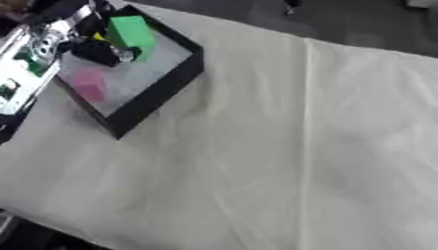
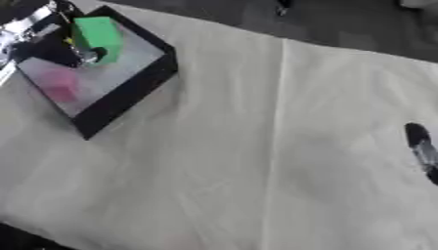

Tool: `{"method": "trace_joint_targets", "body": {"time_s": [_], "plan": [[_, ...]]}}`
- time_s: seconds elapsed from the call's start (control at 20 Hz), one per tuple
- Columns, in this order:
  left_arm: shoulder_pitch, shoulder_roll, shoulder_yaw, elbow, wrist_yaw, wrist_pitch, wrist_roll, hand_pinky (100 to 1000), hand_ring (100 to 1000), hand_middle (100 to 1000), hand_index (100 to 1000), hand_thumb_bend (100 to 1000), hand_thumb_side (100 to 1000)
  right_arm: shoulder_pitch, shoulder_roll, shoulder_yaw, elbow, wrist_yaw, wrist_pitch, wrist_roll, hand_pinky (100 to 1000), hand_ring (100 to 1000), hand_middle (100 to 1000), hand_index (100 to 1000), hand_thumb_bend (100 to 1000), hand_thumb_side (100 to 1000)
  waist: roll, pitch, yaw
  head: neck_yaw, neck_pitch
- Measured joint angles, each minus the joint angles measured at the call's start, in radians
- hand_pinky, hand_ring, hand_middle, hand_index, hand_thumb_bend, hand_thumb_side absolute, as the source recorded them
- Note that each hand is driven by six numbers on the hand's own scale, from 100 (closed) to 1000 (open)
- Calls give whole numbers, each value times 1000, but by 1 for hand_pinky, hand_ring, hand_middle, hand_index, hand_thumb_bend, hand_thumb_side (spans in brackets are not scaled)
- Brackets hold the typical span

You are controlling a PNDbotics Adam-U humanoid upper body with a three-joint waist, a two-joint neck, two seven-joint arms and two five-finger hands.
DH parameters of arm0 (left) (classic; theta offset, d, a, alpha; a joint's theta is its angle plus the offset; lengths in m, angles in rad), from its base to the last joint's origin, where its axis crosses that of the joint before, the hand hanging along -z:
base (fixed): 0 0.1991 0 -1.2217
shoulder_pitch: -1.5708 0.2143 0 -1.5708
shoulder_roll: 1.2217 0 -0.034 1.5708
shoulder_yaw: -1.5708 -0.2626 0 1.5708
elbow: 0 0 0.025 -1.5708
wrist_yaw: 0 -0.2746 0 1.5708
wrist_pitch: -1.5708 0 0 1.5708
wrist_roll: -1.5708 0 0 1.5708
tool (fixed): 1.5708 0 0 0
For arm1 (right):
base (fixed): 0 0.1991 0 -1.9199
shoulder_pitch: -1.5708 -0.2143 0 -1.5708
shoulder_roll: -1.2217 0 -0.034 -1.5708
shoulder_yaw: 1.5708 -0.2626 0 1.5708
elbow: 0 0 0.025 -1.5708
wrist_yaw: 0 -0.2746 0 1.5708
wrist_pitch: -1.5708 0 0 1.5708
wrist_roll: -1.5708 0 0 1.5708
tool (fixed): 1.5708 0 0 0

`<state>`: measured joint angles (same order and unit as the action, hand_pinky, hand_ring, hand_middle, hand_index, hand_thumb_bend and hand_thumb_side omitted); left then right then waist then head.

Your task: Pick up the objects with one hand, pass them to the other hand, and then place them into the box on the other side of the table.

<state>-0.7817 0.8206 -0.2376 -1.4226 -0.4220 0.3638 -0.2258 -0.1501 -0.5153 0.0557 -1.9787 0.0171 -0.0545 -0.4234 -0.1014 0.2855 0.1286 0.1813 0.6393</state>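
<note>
Hand, left (image 1: 98, 49): black with silver joints, entered from the far left corner and placed over the box's far-left part. Its dark fingers are seen just beside and partly in front of the green block's lower left side; whether they are curled round the block or merely touching it cannot be told.

Green block (image 1: 133, 31): rectangular, bright green, held or set at the far side of the box, touching the left hand. Its long axis is judged to run from far to near, tilted a little rightward at the near end; the broad face is turned toward the camera.

Pink block (image 1: 90, 84): smaller, pale pink, lying on the box floor at the near-left side, apart from the green block and nearer than the hand.

Box (image 1: 163, 88): shallow, black-walled, pale floor, set askew at the far left of the table, one corner pointed near.

Table (image 1: 282, 161): covered in white cloth with a crease running far to near.

Hand, right (image 2: 419, 146): shown only in the right eye view as a dark fingertip part at the right edge, well apart from the box; its state cannot be told.

Judgement: the left hand is by far the nearer to the green block, so placement or release into the box is taken to be the step in hand.
</note>
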Motion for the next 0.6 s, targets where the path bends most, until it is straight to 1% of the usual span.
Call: {"method": "trace_joint_targets", "body": {"time_s": [0.05, 0.1, 0.15, 0.2, 0.3, 0.35, 0.4, 0.45, 0.5, 0.55, 0.6], "plan": [[1, 1, 2, 8, -5, 0, 6, 869, 592, 479, 426, 139, 147, 0, 0, -2, 0, -2, -1, -4, 298, 822, 510, 535, 489, 195, -2, 0, -2, 3, 0], [4, 1, 7, 17, -8, -1, 13, 872, 598, 486, 444, 173, 146, 0, 1, -4, 0, -3, -2, -7, 299, 823, 510, 535, 488, 195, -4, 1, -3, 7, 0], [7, 1, 9, 27, -12, -3, 19, 882, 612, 509, 485, 222, 143, 0, 3, -6, 0, -4, -4, -10, 299, 823, 510, 535, 491, 195, -4, 2, -4, 10, -1], [10, 1, 11, 36, -17, -5, 24, 886, 622, 526, 521, 251, 142, 0, 5, -6, 0, -5, -4, -12, 299, 823, 510, 535, 492, 195, -5, 3, -4, 12, -1], [13, 1, 13, 50, -27, -13, 30, 892, 657, 588, 696, 341, 126, 0, 8, -8, 0, -5, -6, -16, 300, 824, 511, 535, 491, 197, -4, 5, -4, 16, -1], [15, 1, 13, 55, -35, -18, 30, 895, 680, 614, 755, 399, 107, 0, 9, -9, 0, -5, -7, -17, 300, 824, 511, 535, 492, 198, -4, 5, -4, 18, -1], [16, 1, 13, 59, -45, -22, 30, 895, 691, 624, 764, 432, 100, 0, 9, -12, 0, -6, -7, -18, 301, 824, 511, 535, 492, 198, -4, 5, -5, 20, -1], [16, 2, 14, 63, -58, -26, 29, 895, 707, 639, 787, 495, 211, 0, 9, -12, 0, -7, -8, -19, 301, 825, 511, 535, 492, 199, -4, 5, -5, 21, -1], [17, 2, 14, 66, -72, -29, 27, 894, 716, 647, 800, 552, 287, 0, 9, -13, 0, -9, -9, -20, 301, 825, 511, 535, 493, 201, -4, 5, -6, 21, -1], [17, 2, 15, 69, -89, -32, 27, 893, 723, 654, 813, 615, 340, 0, 9, -13, 0, -10, -10, -21, 302, 825, 511, 535, 492, 203, -4, 5, -7, 23, -1], [17, 2, 16, 70, -110, -35, 26, 894, 727, 658, 817, 647, 378, 0, 9, -14, 0, -11, -11, -22, 302, 825, 511, 536, 491, 204, -4, 5, -7, 24, -1]]}}
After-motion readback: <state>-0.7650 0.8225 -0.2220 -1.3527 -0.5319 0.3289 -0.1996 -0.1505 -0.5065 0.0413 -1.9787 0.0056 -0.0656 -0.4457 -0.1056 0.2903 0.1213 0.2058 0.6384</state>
